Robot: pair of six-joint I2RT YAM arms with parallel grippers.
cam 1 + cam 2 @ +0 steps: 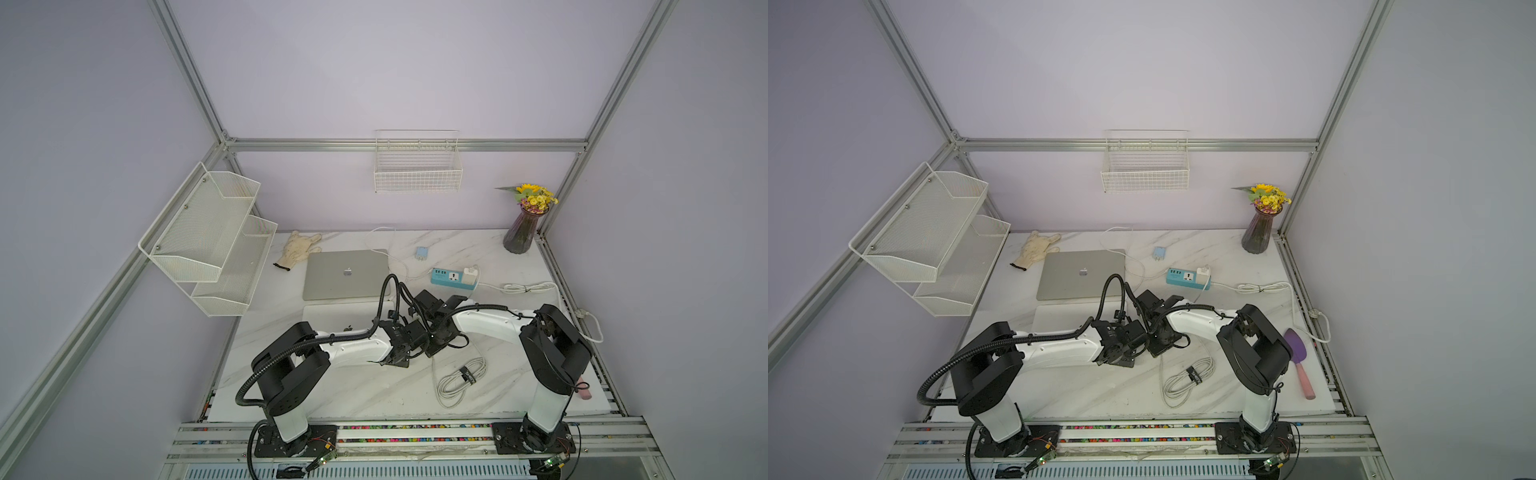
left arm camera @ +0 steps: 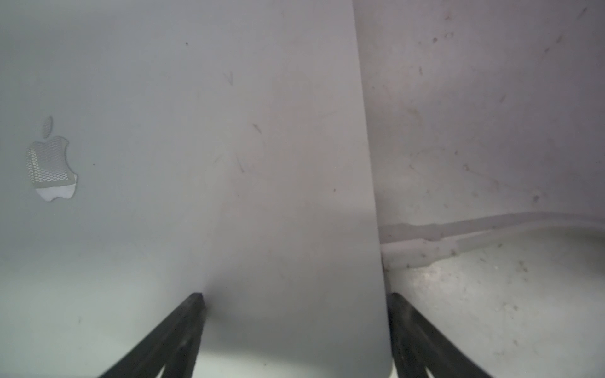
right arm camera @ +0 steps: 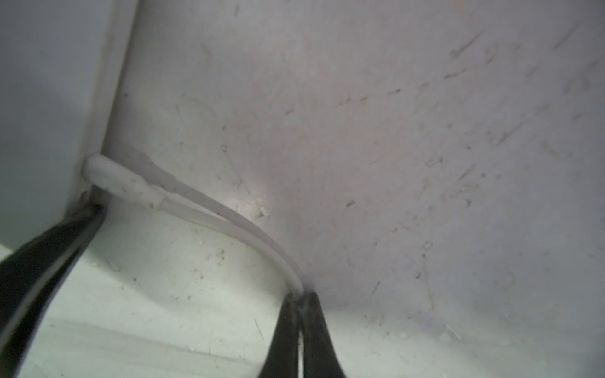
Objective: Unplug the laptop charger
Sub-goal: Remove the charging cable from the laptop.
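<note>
- The closed MacBook [image 1: 347,274] lies flat mid-table with both my arms reaching in over its right edge.
- My left gripper [image 2: 296,296] is spread wide, straddling that edge and holding nothing. I'd guess it's there to brace.
- My right gripper [image 3: 300,299] is clamped on the white charger cable [image 3: 248,232], just down from the plug.
- The connector [image 3: 111,173] sits seated in the MacBook's side, so the grab is done and the actual pull isn't.
</note>
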